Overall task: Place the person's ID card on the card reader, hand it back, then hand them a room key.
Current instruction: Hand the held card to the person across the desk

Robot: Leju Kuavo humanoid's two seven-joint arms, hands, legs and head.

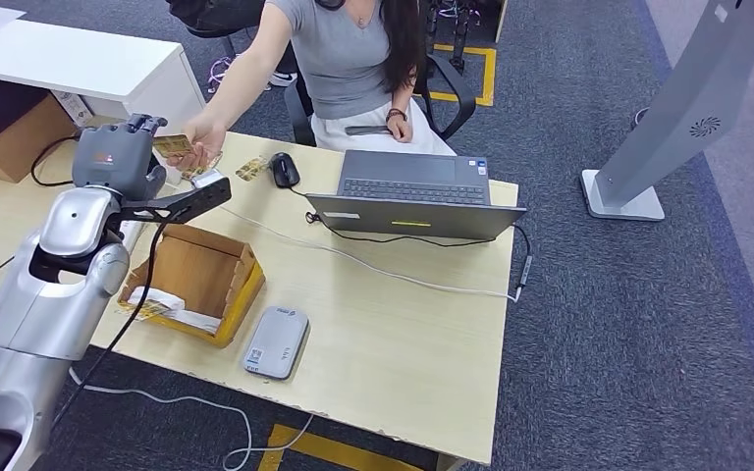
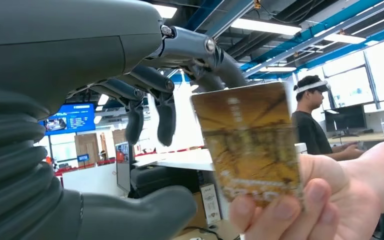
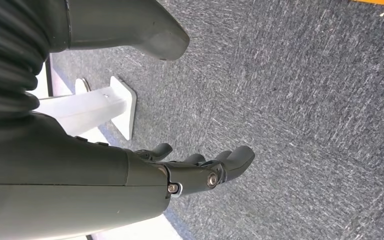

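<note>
L arm nearest cam; left hand (image 1: 123, 147) raised over far-left tabletop (image 1: 393, 314), fingers (image 2: 166, 117) spread, thumb apart, gripping nothing. Gold card (image 2: 247, 140) sits just beside the fingers, betw. fingers and thumb; contact unclear. Card pinched at one end by person's hand (image 2: 320, 210); in head view person's hand (image 1: 196, 147) meets robot hand at the card (image 1: 172, 146). Card reader (image 1: 275, 341) lies flat near front edge, well apart from card. Right hand (image 3: 200, 167) hangs over carpet, fingers loosely apart, empty.
</note>
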